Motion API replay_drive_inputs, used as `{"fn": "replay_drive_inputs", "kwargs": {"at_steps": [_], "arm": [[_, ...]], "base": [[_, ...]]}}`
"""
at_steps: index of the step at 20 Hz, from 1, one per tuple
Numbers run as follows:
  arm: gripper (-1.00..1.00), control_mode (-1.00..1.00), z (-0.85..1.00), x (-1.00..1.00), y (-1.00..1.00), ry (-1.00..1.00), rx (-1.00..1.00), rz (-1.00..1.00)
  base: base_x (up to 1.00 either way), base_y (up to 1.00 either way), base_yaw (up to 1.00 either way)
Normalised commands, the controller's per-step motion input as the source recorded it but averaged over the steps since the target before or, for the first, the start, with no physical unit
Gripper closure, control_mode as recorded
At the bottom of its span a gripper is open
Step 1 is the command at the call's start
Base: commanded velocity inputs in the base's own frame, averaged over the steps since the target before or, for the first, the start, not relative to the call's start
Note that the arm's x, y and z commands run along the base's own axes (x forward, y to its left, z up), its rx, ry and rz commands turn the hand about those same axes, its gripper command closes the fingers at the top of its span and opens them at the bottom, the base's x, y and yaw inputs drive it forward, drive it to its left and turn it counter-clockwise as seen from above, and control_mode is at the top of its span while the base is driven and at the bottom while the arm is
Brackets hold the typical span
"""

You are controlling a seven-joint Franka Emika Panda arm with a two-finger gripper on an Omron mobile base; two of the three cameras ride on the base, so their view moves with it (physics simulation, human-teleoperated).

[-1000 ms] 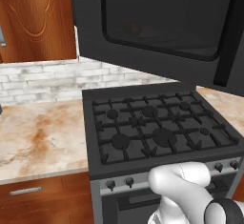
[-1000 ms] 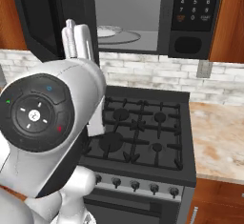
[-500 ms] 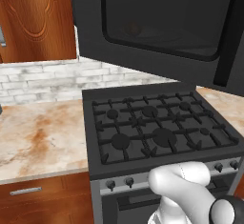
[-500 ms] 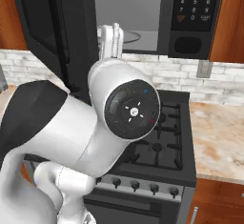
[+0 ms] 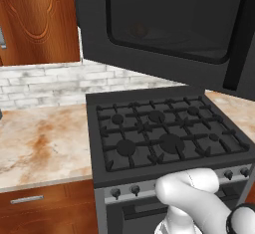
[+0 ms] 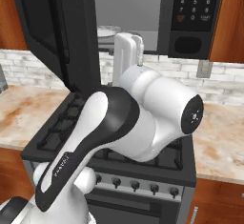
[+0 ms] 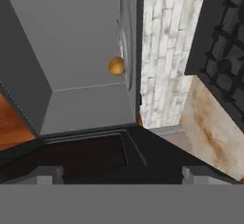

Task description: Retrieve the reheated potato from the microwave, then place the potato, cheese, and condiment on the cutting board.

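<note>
Since the earlier frames the arm has rotated: the wrist now rises toward the open microwave (image 6: 143,13), and the wrist joint cap faces right. The gripper (image 7: 121,173) stands with its jaws wide apart and holds nothing. The potato (image 7: 116,66) lies ahead of the fingertips, well apart, on the turntable (image 7: 123,37) inside the grey cavity.

Three cameras around the open microwave

Both base views look forward and down over the stove (image 5: 164,138) toward the microwave (image 6: 190,13), from left and right. The rolled hand view looks closely into its grey interior.
</note>
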Motion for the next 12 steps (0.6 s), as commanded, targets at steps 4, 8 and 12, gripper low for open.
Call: {"fn": "replay_drive_inputs", "kwargs": {"at_steps": [4,8,12], "arm": [[-1.0,-1.0,0.03,0.22,0.16,-0.17,0.0,0.2],[-1.0,-1.0,0.14,0.01,0.31,-0.14,-0.09,0.16],[-1.0,-1.0,0.24,-0.15,0.27,-0.07,-0.18,0.14]], "base": [[0.0,0.0,0.0],[0.0,0.0,0.0],[0.0,0.0,0.0]]}}
